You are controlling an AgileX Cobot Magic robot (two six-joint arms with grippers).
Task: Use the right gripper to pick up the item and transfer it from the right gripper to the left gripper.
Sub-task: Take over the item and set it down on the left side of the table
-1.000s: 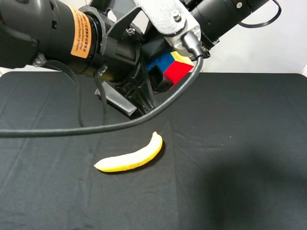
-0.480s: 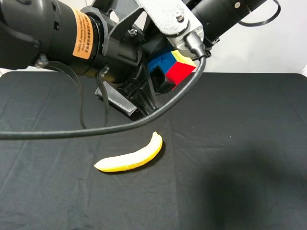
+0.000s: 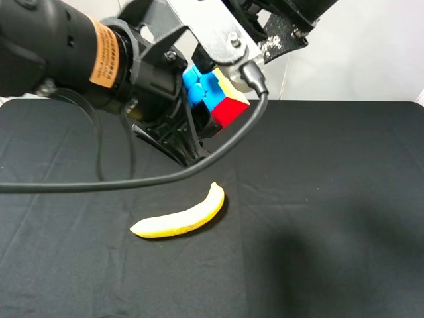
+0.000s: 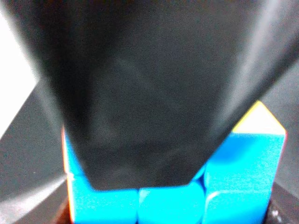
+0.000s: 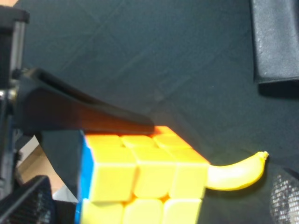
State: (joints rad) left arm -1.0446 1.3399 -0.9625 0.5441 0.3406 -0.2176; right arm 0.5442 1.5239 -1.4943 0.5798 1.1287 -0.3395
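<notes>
1. Left gripper (image 3: 197, 112): fingers closed on the puzzle cube (image 3: 217, 99). The cube is held in the air above the far part of the black surface (image 3: 331, 199), with a blue face toward the left wrist camera.
2. Right gripper (image 3: 283, 28): raised, just right of the cube. Its fingers (image 5: 286, 189) stand wide, one on either side of the cube and apart from it, holding nothing.
3. Progress, as judged: pick-up and handover look complete. All that seems left is for the right arm to draw clear.
4. Cable (image 3: 132, 180): black, loops down from beside the cube and runs off the left edge. It is a possible snag.
5. Banana (image 3: 180, 215): lies on the surface below the cube, untouched.
6. Black case (image 5: 275, 42): flat on the surface, seen clearly from the right wrist only, well apart from the cube.
</notes>
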